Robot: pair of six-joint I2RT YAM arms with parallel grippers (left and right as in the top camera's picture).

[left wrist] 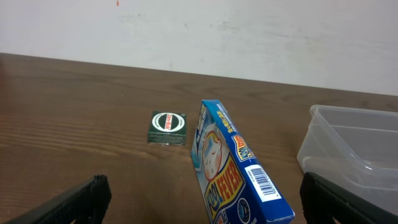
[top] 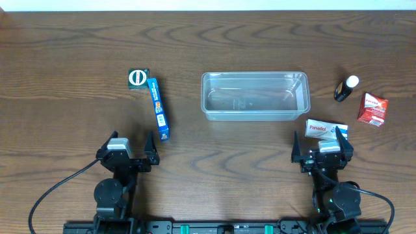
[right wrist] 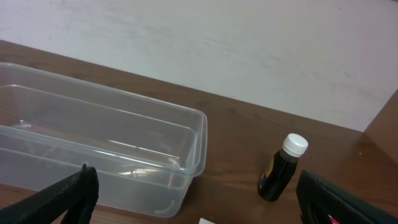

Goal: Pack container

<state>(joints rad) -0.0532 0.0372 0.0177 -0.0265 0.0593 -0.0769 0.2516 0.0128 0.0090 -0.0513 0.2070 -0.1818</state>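
The container (top: 255, 75) is a clear, empty plastic tub at the table's middle; it also shows at the right edge of the left wrist view (left wrist: 348, 144) and fills the left of the right wrist view (right wrist: 106, 146). My left gripper (top: 129, 142) rests open near the front left, with a blue "Kool Fever" box (top: 158, 109) just ahead and to the right of it. In its own view the left gripper (left wrist: 202, 202) holds nothing, and the blue box (left wrist: 239, 168) lies between and beyond the fingers. My right gripper (top: 318, 144) stands open and empty (right wrist: 199, 199) at the front right.
A small green box (top: 138, 78) (left wrist: 168, 127) lies beyond the blue box. A white Panadol box (top: 325, 129) lies just ahead of the right gripper. A dark bottle with a white cap (top: 346, 89) (right wrist: 281, 168) and a red box (top: 372, 108) sit right of the tub.
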